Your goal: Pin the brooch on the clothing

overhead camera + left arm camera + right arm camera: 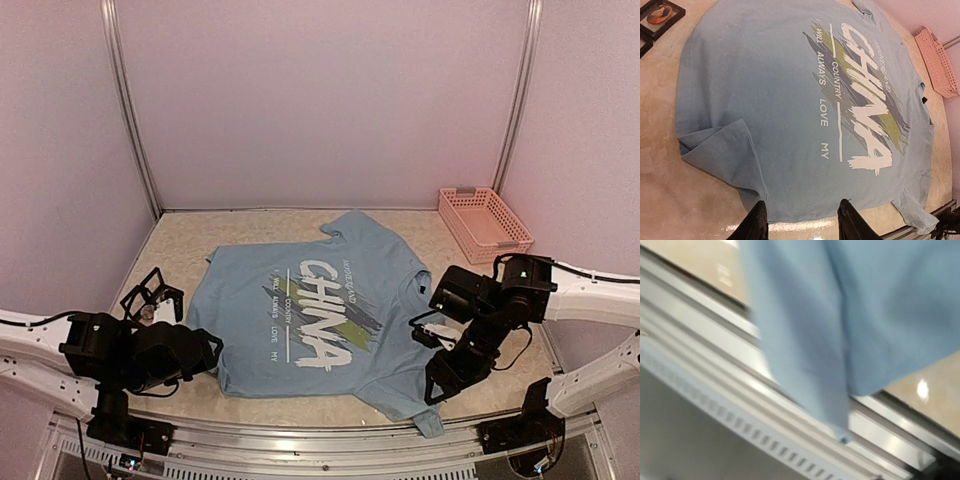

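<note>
The left gripper has its jaws spread with nothing between them, hovering just off the near hem of the T-shirt. The right gripper hangs over the shirt's sleeve at the table's near edge. Its wrist view is blurred and shows no fingers, so I cannot tell how its jaws stand.

The shirt lies flat, print up, in the middle of the table. A small orange piece, probably the brooch, sits in a black tray just beyond the shirt's left side. Fetching it looks like the step in hand, and the left arm is nearest. It should come straight down and pinch the brooch by its edges, since the tray's walls crowd the fingers.

One sleeve droops over the rail and could snag the right arm. The pink basket stands well apart.
</note>
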Controlling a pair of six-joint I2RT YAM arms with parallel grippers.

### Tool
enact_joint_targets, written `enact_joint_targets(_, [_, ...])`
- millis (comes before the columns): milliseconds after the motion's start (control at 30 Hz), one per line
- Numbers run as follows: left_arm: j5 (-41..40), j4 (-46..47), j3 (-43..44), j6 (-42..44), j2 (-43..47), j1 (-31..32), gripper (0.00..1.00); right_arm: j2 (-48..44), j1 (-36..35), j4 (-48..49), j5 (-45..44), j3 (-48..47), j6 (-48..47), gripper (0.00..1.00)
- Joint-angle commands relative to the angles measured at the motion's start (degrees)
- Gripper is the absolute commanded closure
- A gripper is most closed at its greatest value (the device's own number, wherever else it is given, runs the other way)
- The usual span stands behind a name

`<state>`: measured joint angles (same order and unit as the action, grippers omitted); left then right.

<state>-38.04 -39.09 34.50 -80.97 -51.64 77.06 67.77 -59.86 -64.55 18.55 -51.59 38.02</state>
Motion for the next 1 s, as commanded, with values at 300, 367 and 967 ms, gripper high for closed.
enact_joint_targets(300, [-0.09, 14.8, 3.39, 22.43, -11.78, -11.87, 0.79, 12.72, 14.77, 25.09, -17.96, -10.67, -13.35, 0.74])
enact_joint_targets(367, [3.21, 19.81, 3.32, 25.75, -13.98, -12.68, 0.79, 15.1, 19.18, 30.97, -21.2, -9.22, -14.37, 0.86])
enact_joint_targets(967, [10.2, 23.78, -6.13, 14.98, -27.41, -17.26, 0.84, 31.02, 41.08, 52.32, -12.63, 4.64, -16.68, 1.0])
